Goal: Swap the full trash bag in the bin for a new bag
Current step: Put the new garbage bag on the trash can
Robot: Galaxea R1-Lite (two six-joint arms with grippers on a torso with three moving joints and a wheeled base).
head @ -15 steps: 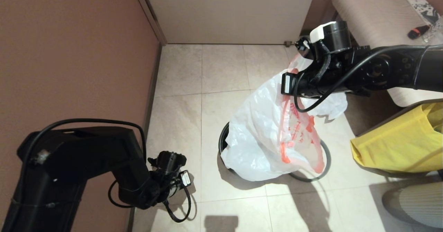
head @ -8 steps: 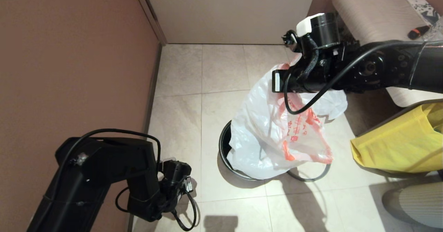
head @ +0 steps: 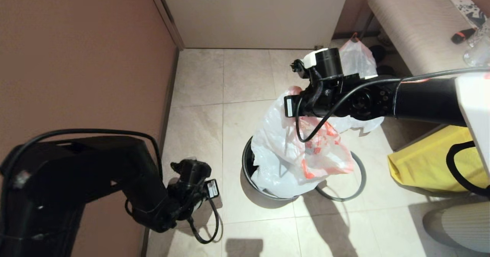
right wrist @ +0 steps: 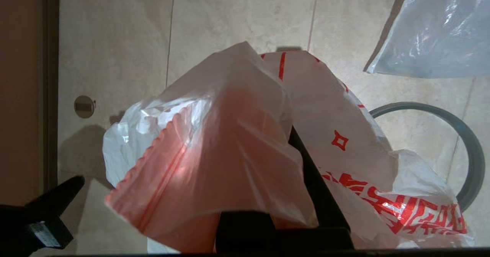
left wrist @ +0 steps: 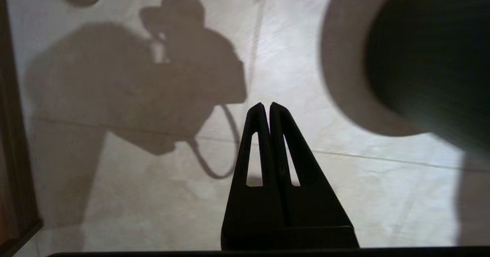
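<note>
Two arms show in the head view. Right gripper (head: 296, 96) is out over the small round black plastic bin (head: 264, 195) at floor centre, its fingers buried in the top folds of the thin limp white plastic new bag with orange-red hem and red lettering (head: 291, 153). That bag hangs from the gripper, and its lower part drapes into the bin mouth and over the bin's right edge. Thin grey rim ring (head: 358, 180) lies flat on the tiles, just right of the bin, partly under the bag. Bulging translucent white full trash bag (head: 358, 59), gathered to a red-orange point, sits on the floor farther back and to the right, beside the beige padded bench (head: 413, 23). Yellow fabric bag (head: 428, 161) is at the right edge. Left gripper (head: 193, 172) is low, near the left wall, well apart from the bin.

Left wrist view: left gripper fingers (left wrist: 264, 134) are pressed together with nothing between them, above bare tile; the bin's dark wall (left wrist: 421, 58) is near.

Right wrist view: orange-red hem plastic covers the fingers; one dark finger (right wrist: 314, 180) shows beneath it, so the bag is pinched. The jaws are nearly shut. Ring (right wrist: 459, 134) and full bag (right wrist: 432, 31) lie beyond.
</note>
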